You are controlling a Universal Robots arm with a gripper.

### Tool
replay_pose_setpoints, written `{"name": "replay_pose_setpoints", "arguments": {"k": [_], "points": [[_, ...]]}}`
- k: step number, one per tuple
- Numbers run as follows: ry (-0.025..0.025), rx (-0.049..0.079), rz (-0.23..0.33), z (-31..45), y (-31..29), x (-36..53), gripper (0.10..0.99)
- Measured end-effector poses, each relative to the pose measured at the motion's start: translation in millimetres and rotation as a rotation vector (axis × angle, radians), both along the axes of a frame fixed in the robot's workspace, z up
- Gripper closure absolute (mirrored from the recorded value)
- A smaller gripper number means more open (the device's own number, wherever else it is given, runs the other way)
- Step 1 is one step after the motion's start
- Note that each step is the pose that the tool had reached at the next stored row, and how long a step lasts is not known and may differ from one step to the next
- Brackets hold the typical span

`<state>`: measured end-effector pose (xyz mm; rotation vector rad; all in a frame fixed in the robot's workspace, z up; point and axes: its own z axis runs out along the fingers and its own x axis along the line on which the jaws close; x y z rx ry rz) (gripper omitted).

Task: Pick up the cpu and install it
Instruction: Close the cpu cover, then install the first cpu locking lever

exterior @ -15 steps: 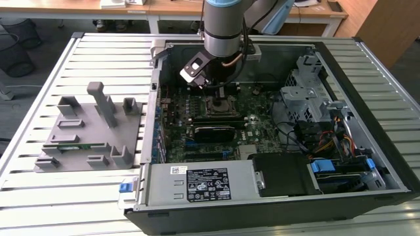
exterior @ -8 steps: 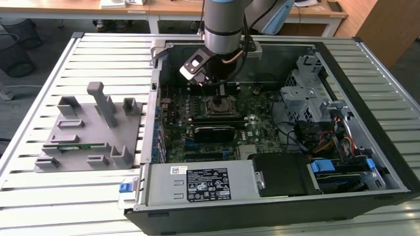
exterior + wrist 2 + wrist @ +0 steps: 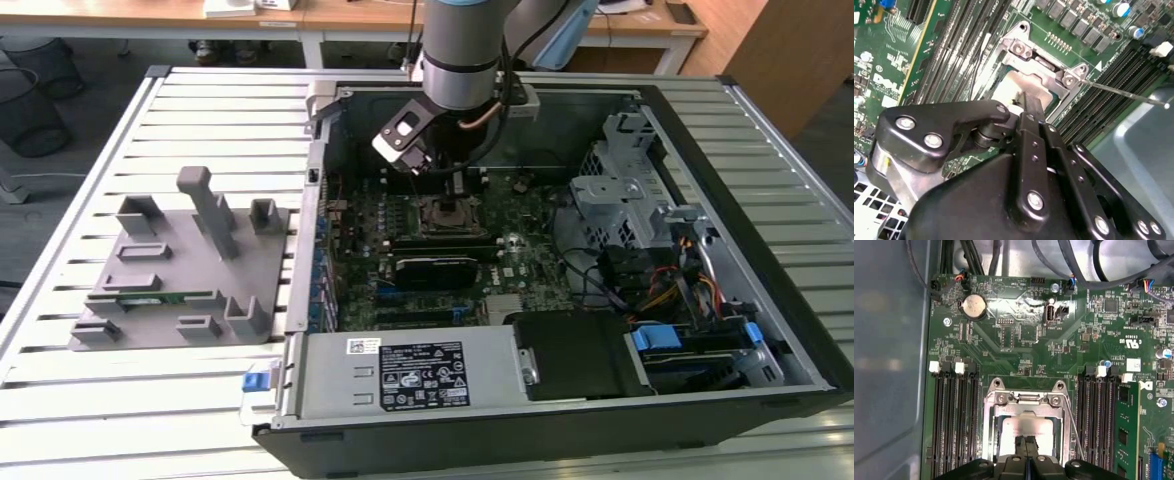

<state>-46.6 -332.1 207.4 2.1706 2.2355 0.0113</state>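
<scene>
The cpu [image 3: 1024, 426], a flat square with a silvery-white top, lies flat inside the metal-framed motherboard socket [image 3: 1026, 399]. In the second wrist view the cpu [image 3: 1004, 86] shows pale below the socket frame [image 3: 1046, 62]. My gripper [image 3: 1026, 444] stands straight over the chip, its two black fingers pressed together with their tips at the chip's top face. In the exterior view the gripper [image 3: 454, 188] hangs inside the open computer case, right above the socket [image 3: 445, 212]. Whether the tips touch the chip is hard to tell.
A green memory stick [image 3: 1126, 430] sits in a slot beside the socket, with black slots [image 3: 954, 415] on the other side. The socket's thin lever wire [image 3: 1124, 92] sticks out sideways. A grey fixture [image 3: 187, 270] stands outside the case at the exterior view's left; a drive cage [image 3: 627, 190] stands at its right.
</scene>
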Motion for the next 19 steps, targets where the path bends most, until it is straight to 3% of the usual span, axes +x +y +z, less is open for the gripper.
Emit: {"name": "replay_pose_setpoints", "arguments": {"k": [11,19], "points": [[0.0001,0.0,0.0,1.6,0.0,2.2,0.98],[0.0,0.0,0.0,15.3,0.0,2.2,0.98]]}}
